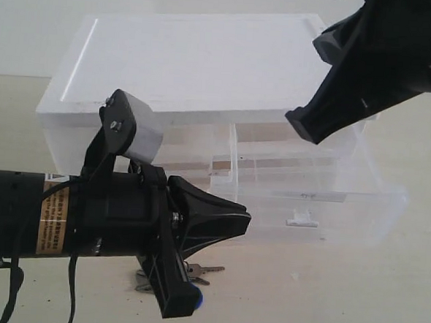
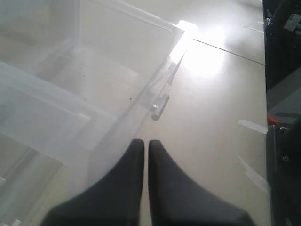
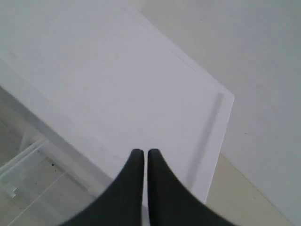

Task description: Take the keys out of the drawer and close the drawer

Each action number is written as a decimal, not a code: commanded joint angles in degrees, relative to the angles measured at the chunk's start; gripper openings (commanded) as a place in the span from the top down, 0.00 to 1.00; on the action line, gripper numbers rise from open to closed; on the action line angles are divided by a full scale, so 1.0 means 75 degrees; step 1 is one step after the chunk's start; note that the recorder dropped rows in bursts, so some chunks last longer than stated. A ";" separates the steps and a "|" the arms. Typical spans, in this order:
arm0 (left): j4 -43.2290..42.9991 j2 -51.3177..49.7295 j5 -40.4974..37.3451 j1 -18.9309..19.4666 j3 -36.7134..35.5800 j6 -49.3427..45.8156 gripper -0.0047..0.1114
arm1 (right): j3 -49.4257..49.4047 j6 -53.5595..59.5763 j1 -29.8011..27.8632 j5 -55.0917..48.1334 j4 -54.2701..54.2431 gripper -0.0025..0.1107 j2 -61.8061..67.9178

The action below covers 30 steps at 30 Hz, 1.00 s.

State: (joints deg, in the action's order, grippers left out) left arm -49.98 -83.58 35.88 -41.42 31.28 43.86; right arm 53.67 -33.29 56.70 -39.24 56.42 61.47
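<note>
**Keys out on table, drawer open, both grippers closed and empty**

- The keys (image 1: 206, 269) are out of the drawer. They lie on the table (image 1: 354, 294) in front of the cabinet (image 1: 199, 65), right under the left arm's wrist. Only a couple of grey blades and a sliver of the blue fob (image 1: 198, 299) show; the arm covers the rest.
- The drawer (image 1: 344, 210) is the right half-width one, pulled well out toward the exterior camera. I can't see anything inside it. The white tab handle (image 1: 302, 222) sits low on the front. There are faint marks above the handle, too faint to read.
- The left gripper (image 1: 245, 222) has its fingers pressed together with nothing between them. It lies low and horizontal, with its tip just beside the drawer's front-left corner. In the left wrist view the fingertips (image 2: 136, 147) sit against the translucent drawer wall (image 2: 117, 94), but I can't tell whether they touch it.
- The right gripper (image 1: 300, 124) also has its fingers together and empty. It points only slightly down, above the front right of the cabinet's white top. The right wrist view shows the tips (image 3: 151, 155) over that white lid (image 3: 117, 80), near its front edge.
- Writing: there is a yellow/orange sticker (image 1: 51, 217) with a warning triangle on the left arm, print too small to read. I can't read any brand anywhere.
</note>
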 commanded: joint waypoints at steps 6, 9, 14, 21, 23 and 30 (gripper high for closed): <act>-0.0108 0.0059 0.0037 0.0001 0.0102 0.0255 0.92 | 0.0014 0.1095 -0.0020 -0.0485 -0.1625 0.98 -0.1639; -0.0850 0.0543 0.0974 0.0001 -0.0063 0.0686 0.92 | -0.0026 0.2490 -0.0020 -0.0882 -0.3263 0.98 -0.2048; -0.0832 0.2199 -0.0215 0.0001 -0.0253 0.0687 0.92 | -0.0856 0.3398 -0.0020 -0.1139 -0.3925 0.98 -0.2017; -0.0651 0.4128 -0.3994 0.0018 -0.0253 0.0670 0.92 | -0.1488 0.6092 -0.0020 -0.1229 -0.5632 0.98 -0.1477; -0.0651 0.4165 -0.3994 0.0018 -0.0253 0.0688 0.92 | -0.1621 0.6092 -0.0020 -0.1115 -0.5637 0.98 -0.0968; -0.0670 0.4165 -0.4026 0.0018 -0.0523 0.0689 0.92 | -0.1727 0.5388 -0.0024 -0.0781 -0.4394 0.98 -0.0619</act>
State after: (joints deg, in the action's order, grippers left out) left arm -55.32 -52.68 6.23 -41.32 28.31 48.52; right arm 41.54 12.16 56.70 -45.22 16.22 55.72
